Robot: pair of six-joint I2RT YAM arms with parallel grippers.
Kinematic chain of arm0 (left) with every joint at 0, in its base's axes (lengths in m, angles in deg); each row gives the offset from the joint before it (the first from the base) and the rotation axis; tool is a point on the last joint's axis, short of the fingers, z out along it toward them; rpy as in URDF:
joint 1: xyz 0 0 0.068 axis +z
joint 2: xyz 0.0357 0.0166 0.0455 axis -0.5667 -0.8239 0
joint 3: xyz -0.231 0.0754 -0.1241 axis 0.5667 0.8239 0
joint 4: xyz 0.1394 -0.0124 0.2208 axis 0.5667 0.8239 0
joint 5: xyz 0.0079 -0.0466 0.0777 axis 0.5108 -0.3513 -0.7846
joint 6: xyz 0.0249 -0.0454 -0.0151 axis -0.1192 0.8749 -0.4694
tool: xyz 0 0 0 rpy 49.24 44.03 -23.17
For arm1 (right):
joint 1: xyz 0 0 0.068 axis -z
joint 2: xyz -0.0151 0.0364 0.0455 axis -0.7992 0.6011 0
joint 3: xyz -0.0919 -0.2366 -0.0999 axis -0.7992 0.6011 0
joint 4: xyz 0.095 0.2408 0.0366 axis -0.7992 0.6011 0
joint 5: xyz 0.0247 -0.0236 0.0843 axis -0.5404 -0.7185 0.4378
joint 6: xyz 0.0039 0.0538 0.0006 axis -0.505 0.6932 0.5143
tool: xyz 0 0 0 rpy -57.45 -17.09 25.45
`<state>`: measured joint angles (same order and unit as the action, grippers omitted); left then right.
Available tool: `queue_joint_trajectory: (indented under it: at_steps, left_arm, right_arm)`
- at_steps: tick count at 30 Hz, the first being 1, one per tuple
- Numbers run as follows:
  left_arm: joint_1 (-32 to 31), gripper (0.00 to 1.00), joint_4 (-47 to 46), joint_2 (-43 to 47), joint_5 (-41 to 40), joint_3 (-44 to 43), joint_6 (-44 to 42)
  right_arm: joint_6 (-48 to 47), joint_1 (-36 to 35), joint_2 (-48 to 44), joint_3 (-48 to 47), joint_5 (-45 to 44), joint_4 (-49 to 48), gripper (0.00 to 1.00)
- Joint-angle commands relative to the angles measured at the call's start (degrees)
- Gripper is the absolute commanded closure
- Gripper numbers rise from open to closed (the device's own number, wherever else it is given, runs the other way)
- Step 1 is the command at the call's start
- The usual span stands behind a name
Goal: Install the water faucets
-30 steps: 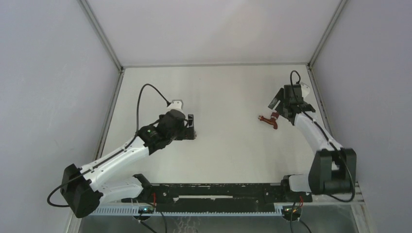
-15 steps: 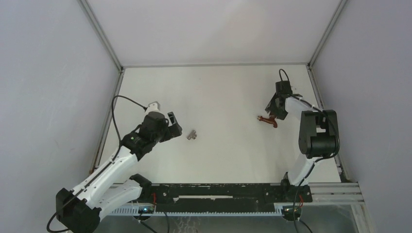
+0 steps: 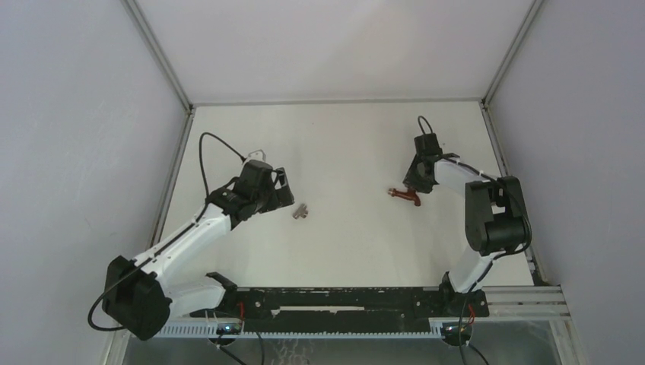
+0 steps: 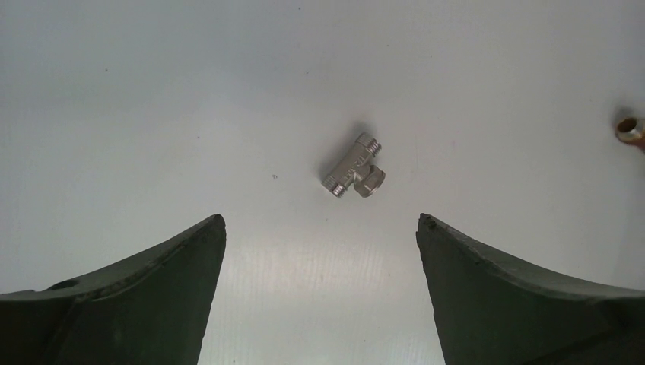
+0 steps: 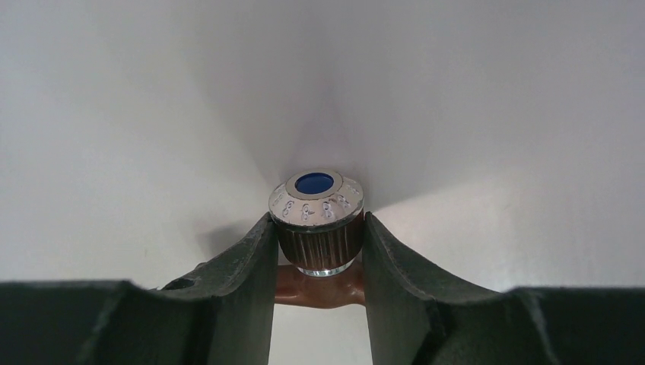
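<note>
The step in hand is pickup of the two parts before assembly. The right gripper [image 3: 414, 185] is at the right-centre of the desk [image 3: 342, 137] and is clamped on the reddish-brown faucet [image 3: 403, 195]. In the right wrist view its fingers press against both ribbed sides of the knob [image 5: 317, 209], and the copper-coloured body shows just below the knob between them. The frames do not show whether the faucet rests on the desk or is just off it. The left gripper [image 3: 283, 194] stands with its jaws wide apart and holds nothing. The silvery tee fitting [image 3: 301, 212] lies loose on the desk just beyond its fingertips. In the left wrist view the fitting [image 4: 354, 166] sits ahead of the open gap, slightly right of centre and turned at an angle. The two parts are well apart. The next move probably calls for the left gripper to advance and lower until the fitting lies between its fingers. The wrist should be turned so the pads meet the straight run, not the side branch. The right arm should then bring the faucet's threaded end in line with an open port. A grip on the knob alone may let the body swivel.
</note>
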<state>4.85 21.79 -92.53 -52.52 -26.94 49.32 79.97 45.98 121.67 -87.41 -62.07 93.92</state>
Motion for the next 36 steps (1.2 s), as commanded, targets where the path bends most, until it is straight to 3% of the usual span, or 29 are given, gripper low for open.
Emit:
queue_joint_trajectory:
  at_steps: [1,6,10,13,15,19,30,36]
  left_arm:
    - [0.23,0.02,-2.27,-3.42,1.19,-4.28,-1.48]
    - [-0.66,0.04,-4.58,-4.73,6.13,-4.17,-1.29]
    - [-4.2,0.04,-5.48,-4.02,7.33,-5.59,-3.9]
    - [-4.93,0.04,-12.52,-2.03,15.49,-3.3,-4.87]
    - [-4.98,0.04,-17.07,-1.49,21.93,-1.69,-4.48]
    - [-5.06,0.03,-20.67,-1.71,25.96,-0.51,-3.57]
    - [-7.29,0.0,-32.85,2.59,27.53,4.41,-1.44]
    - [-7.37,0.02,-36.62,1.12,34.89,3.22,0.47]
  right_arm:
    - [-0.3,-5.87,-5.27,3.54,0.34,0.46,0.61]
    - [1.49,-13.54,-8.64,7.59,1.24,0.4,0.61]
    - [2.19,-17.15,-11.83,8.0,2.18,0.0,0.83]
    - [3.29,-17.49,-15.51,8.0,5.13,-1.36,1.0]
    - [3.92,-17.54,-17.47,8.0,7.1,-2.59,1.0]
    - [5.61,-17.9,-20.0,8.0,9.95,-3.5,1.0]
    - [12.6,-21.71,-28.67,10.28,12.07,-7.84,1.0]
    - [14.26,-22.54,-34.08,10.29,12.29,-7.68,1.0]
